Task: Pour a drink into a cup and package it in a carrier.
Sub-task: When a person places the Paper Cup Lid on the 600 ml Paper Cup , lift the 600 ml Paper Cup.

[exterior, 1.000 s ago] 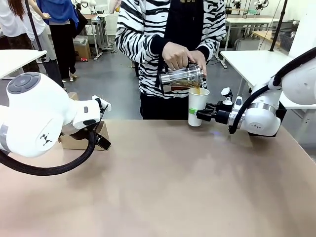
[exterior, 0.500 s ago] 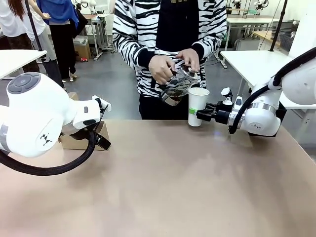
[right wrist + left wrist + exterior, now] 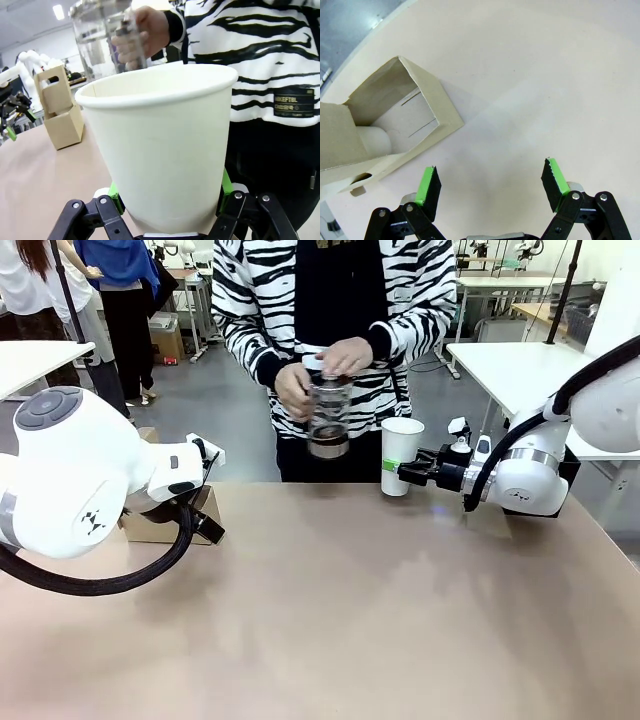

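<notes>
A tall white paper cup (image 3: 401, 453) stands at the table's far edge, with my right gripper (image 3: 402, 473) shut on its lower part. In the right wrist view the cup (image 3: 160, 145) rises between my green pads (image 3: 224, 186), and its wall hides any drink inside. The person holds a clear glass jug (image 3: 327, 416) upright in both hands, left of the cup and apart from it. My left gripper (image 3: 491, 181) hangs open above the table, just beside the brown cardboard carrier (image 3: 395, 127). From the front, the carrier (image 3: 160, 527) is partly hidden behind my left arm.
The person in a striped top stands at the far edge, behind the cup. The carrier (image 3: 59, 109) with its upright handle shows far off in the right wrist view. White tables stand in the background, and other people stand at the back left.
The person has tipped the jug back upright and drawn it left, away from the cup; the amber stream has stopped. Neither arm has moved.
</notes>
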### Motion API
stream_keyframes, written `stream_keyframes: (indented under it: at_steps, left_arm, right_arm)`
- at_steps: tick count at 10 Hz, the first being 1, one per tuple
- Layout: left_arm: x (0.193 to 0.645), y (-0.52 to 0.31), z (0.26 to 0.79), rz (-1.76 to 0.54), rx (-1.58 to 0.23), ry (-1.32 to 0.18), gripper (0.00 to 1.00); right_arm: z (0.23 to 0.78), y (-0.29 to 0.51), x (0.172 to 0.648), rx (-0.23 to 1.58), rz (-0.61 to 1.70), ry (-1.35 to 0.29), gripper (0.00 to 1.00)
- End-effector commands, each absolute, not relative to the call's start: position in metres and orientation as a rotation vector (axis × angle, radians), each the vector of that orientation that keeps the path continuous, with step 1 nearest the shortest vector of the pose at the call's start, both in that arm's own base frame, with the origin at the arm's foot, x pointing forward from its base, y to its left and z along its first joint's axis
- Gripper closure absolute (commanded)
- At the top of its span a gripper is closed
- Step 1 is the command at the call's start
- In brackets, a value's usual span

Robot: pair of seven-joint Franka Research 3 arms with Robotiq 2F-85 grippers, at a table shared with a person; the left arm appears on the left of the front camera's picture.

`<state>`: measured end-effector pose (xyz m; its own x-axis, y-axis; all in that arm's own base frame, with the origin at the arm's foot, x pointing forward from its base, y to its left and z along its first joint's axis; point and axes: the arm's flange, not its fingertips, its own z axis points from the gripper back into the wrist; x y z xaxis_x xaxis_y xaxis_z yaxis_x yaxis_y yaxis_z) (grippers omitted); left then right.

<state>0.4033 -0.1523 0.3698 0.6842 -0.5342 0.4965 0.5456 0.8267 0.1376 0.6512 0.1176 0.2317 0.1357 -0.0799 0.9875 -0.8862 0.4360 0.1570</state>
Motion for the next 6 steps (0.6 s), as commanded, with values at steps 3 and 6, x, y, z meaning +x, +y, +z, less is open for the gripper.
stream_keyframes:
  at_steps: [3,6]
  left_arm:
    - [0.4032,-0.1519,0.3703,-0.604,-0.025,-0.551,0.0]
    - [0.4032,-0.1519,0.3703,-0.604,-0.025,-0.551,0.0]
  right_arm:
    - [0.2352,0.1189,0.6514,0.978,0.731,-1.319,0.2]
    - [0.2352,0.1189,0.6514,0.978,0.731,-1.319,0.2]
